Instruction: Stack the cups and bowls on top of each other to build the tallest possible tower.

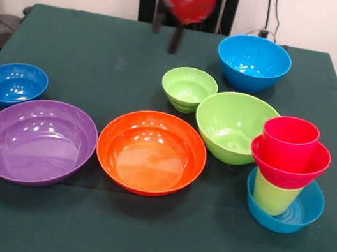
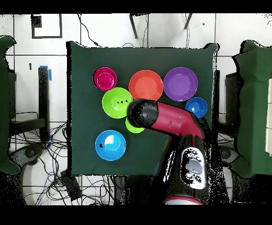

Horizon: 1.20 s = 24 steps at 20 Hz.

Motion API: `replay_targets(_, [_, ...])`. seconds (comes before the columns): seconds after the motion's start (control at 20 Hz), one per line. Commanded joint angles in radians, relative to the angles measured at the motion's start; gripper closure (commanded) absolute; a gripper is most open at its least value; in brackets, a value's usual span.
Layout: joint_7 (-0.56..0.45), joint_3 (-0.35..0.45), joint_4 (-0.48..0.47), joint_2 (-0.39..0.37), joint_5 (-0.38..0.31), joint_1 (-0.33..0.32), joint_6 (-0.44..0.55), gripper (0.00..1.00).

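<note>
Already the tower (image 1: 286, 175) stands at the table's front right corner in the front view: a teal-blue bowl (image 1: 299, 216) at the bottom, a lime-green cup (image 1: 273, 194) standing in it, a red bowl (image 1: 288, 165) seated on that cup, and a red cup (image 1: 289, 141) nested in the red bowl. Its long axis runs straight up, with perhaps a slight lean. Just beside it sits a big green bowl (image 1: 233, 125), with a small ribbed green bowl (image 1: 188, 88) behind that and a large blue bowl (image 1: 254, 61) farther back. An orange bowl (image 1: 151, 151), a purple bowl (image 1: 37, 140) and a small dark-blue bowl (image 1: 14, 82) spread away to the other side. The gripper (image 1: 174, 33) hangs high over the middle of the table (image 1: 104, 44), well apart from the tower; the stack lies toward the camera and to the right of it. Its jaws stand wide open, and nothing seems to hang from it. Likely the small dark-blue bowl is the next piece, and it lies on the opposite side from the tower.
</note>
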Motion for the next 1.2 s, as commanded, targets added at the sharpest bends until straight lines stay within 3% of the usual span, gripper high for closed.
replay_targets(0.05, [-0.46, 0.224, 0.004, 0.035, -0.233, -0.24, -0.023, 0.0])
replay_targets(0.25, [-0.607, 0.343, -0.058, 0.034, -0.313, -0.353, 0.034, 0.0])
replay_targets(0.4, [-0.675, 0.402, -0.108, 0.05, -0.371, -0.401, 0.058, 0.0])
replay_targets(0.55, [-0.754, 0.469, -0.146, 0.071, -0.387, -0.448, 0.116, 0.0])
replay_targets(0.9, [-0.774, 0.54, -0.17, 0.135, -0.376, -0.47, 0.088, 0.0])
replay_targets(1.1, [-0.78, 0.563, -0.119, 0.121, -0.372, -0.478, 0.071, 0.0])
replay_targets(1.2, [-0.837, 0.602, -0.102, 0.135, -0.4, -0.503, 0.053, 0.0])
